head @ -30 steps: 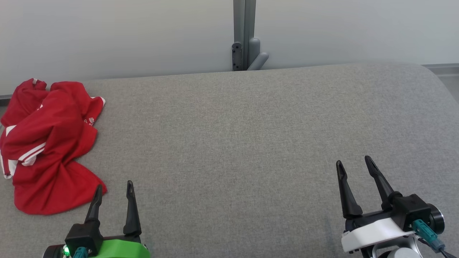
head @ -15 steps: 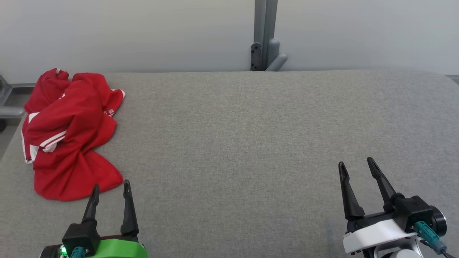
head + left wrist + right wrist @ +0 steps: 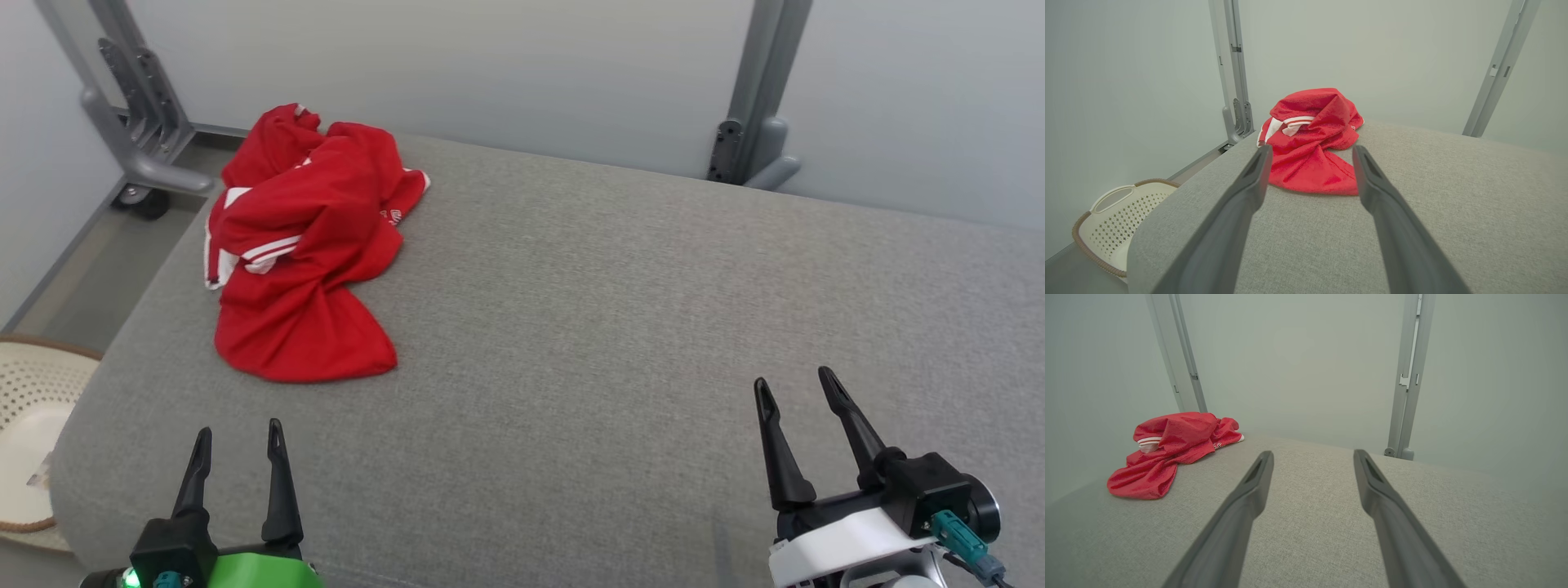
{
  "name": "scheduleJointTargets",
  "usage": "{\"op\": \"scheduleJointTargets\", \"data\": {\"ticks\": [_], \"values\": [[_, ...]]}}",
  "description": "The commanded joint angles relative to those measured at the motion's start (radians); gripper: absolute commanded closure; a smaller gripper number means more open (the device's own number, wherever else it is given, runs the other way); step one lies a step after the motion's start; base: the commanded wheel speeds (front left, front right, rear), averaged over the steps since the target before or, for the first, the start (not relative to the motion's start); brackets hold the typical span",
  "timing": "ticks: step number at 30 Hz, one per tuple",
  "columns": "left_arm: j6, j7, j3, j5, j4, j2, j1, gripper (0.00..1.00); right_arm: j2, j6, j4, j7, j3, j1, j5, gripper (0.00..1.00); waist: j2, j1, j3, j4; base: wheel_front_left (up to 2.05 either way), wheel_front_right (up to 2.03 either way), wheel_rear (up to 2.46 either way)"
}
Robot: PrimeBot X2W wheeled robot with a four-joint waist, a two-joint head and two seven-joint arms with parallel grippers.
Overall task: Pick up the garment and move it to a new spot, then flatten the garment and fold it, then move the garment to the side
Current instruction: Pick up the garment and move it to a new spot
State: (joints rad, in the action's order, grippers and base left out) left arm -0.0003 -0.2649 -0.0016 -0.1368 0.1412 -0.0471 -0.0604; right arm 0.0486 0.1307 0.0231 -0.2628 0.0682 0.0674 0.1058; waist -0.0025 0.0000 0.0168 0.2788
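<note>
Red garment (image 3: 306,245) is crumpled in a heap at the far left corner of the grey pad (image 3: 571,327), nothing touching it. Left gripper (image 3: 238,429) and right gripper (image 3: 793,377) are both spread wide and empty over the near edge. Head view gets the white stripes from above. Left wrist view frames the heap between its fingers, with a basket (image 3: 1114,220) on the floor. Right wrist view has the garment well off to its left.

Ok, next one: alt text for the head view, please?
A crumpled red garment lies at the far left of a grey cushioned surface, untouched. The left gripper and right gripper sit at the near edge, jaws open and empty; a pale perforated basket stands on the floor at left.
</note>
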Motion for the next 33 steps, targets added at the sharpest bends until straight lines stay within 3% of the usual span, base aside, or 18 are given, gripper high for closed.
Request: {"op": "scheduleJointTargets", "data": {"ticks": [1,4,13,25,33], "values": [[-0.004,0.0,0.003,0.006,0.002,-0.006,-0.019,0.0,0.003,0.0,-0.002,-0.003,-0.001,0.009,0.004,0.0,0.0025,0.0,0.012,0.112,0.0,0.0,0.0],[-0.006,0.0,0.016,0.008,0.001,-0.006,-0.031,0.0,0.003,0.0,0.002,-0.003,0.015,0.01,0.009,0.0,0.0025,0.0,0.014,0.165,0.0,0.0,0.0],[-0.016,0.0,0.036,0.013,0.002,-0.006,-0.045,0.0,0.003,0.0,0.007,-0.003,0.028,0.013,0.012,0.0,0.0025,0.0,0.016,0.216,0.0,0.0,0.0],[-0.002,0.0,0.045,0.0,-0.01,-0.006,-0.047,0.0,0.003,0.0,0.002,-0.003,0.026,0.015,-0.005,0.0,0.0025,0.0,-0.003,0.206,0.0,0.0,0.0],[-0.019,0.0,0.076,0.03,-0.014,-0.021,0.033,0.0,0.004,0.0,-0.009,-0.003,0.021,-0.009,-0.027,0.0,0.0025,0.0,-0.044,0.167,0.0,0.0,0.0]]}}
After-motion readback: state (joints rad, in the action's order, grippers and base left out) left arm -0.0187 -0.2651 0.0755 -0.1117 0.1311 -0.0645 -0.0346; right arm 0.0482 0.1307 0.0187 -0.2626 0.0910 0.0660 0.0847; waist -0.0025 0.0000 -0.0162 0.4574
